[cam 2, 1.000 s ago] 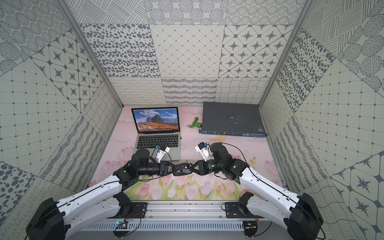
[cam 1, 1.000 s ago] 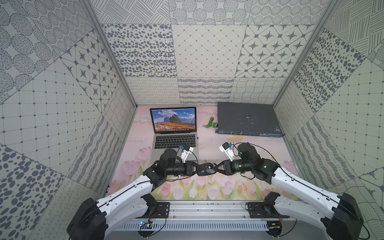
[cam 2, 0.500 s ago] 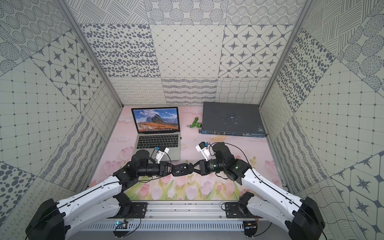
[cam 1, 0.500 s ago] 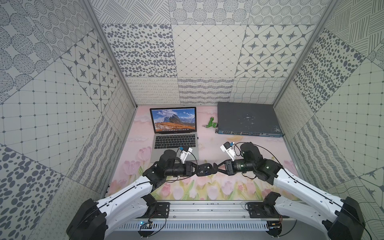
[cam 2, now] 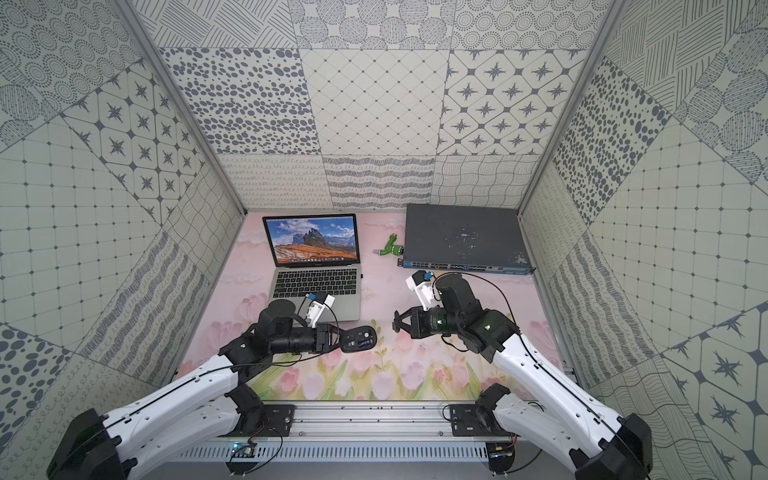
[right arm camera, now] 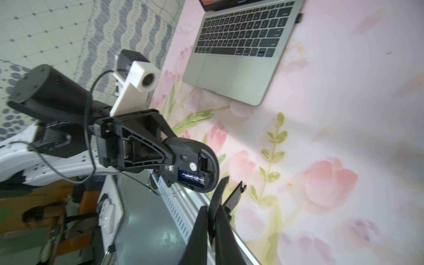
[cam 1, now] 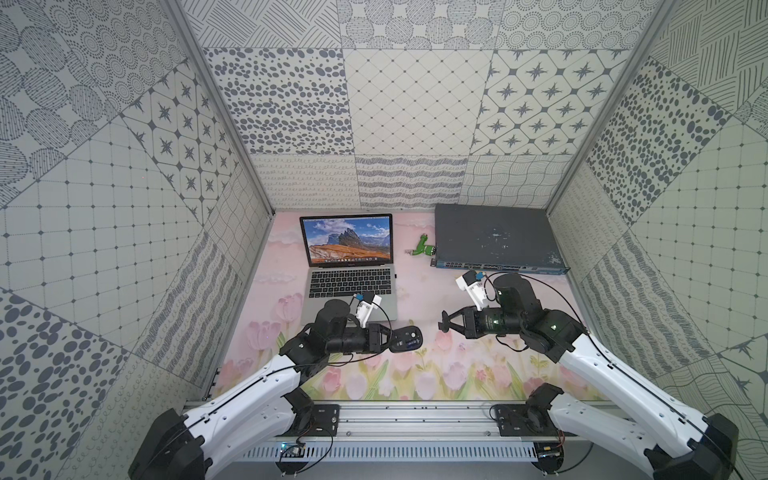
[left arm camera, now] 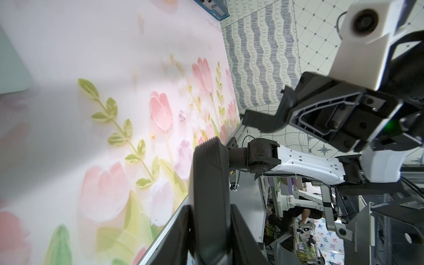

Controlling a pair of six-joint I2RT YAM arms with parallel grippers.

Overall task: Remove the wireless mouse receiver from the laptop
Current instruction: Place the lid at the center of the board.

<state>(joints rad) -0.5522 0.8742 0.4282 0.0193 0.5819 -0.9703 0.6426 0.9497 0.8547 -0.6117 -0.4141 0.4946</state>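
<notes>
1. While the left gripper (cam 1: 386, 337) is clamped on the mouse (cam 1: 409, 337), holding it in the air belly-up, the receiver (cam 1: 395, 275) sits plugged into the right edge of the laptop (cam 1: 351, 280). The job is not done yet.
2. Right gripper (cam 1: 444, 326) hangs clenched, well apart from the laptop, tips facing the mouse. A thin black piece (right arm camera: 236, 191) pokes past those tips, and I can't tell what it is.
3. Why that pose? My guess: belly-up gives the right arm access to the mouse's open compartment.
4. Right wrist view delivers what the top views can't: a battery (right arm camera: 191, 177) in that compartment with an empty slot beside it. It also shows the receiver as a black nub tight against the laptop's side.
5. Left wrist view catches the right gripper side-on, jaws together, but no receiver at all.
6. Both top views give the layout: the receiver sits at the laptop's right edge, and the green plug (cam 1: 424, 249) lies just beside the switch.
</notes>
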